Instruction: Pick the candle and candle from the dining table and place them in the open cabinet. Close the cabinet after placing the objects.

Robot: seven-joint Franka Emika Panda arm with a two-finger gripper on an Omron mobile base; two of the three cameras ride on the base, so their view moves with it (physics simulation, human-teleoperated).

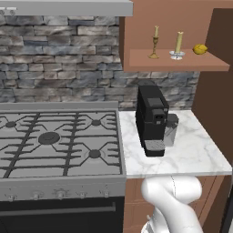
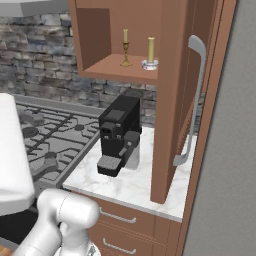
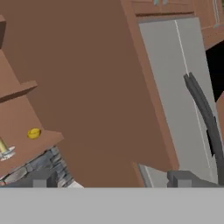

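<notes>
Nearest, in the hand view, the gripper has its two dark fingertips spread as wide as they go, with nothing between them, and they face the flat inner side of the brown cabinet door. In the right base view that door stands swung out, edge-on to the camera, its slim silver handle running down its right face. The white arm rises at the bottom of both base views. Below the cabinet, a black coffee machine sits on the white marble counter, just right of a gas stove (grey grates, knobs along the front edge). Brown drawers with silver bar handles lie under the counter. Further back and higher, both candles stand on the shelf of the open cabinet: the slim candle on its brass candlestick to the left, the stubby candle in a silver dish near it on the right, the two apart. A small yellow lemon-like thing rests at the right end of the same shelf. Behind everything runs a grey stone wall.
</notes>
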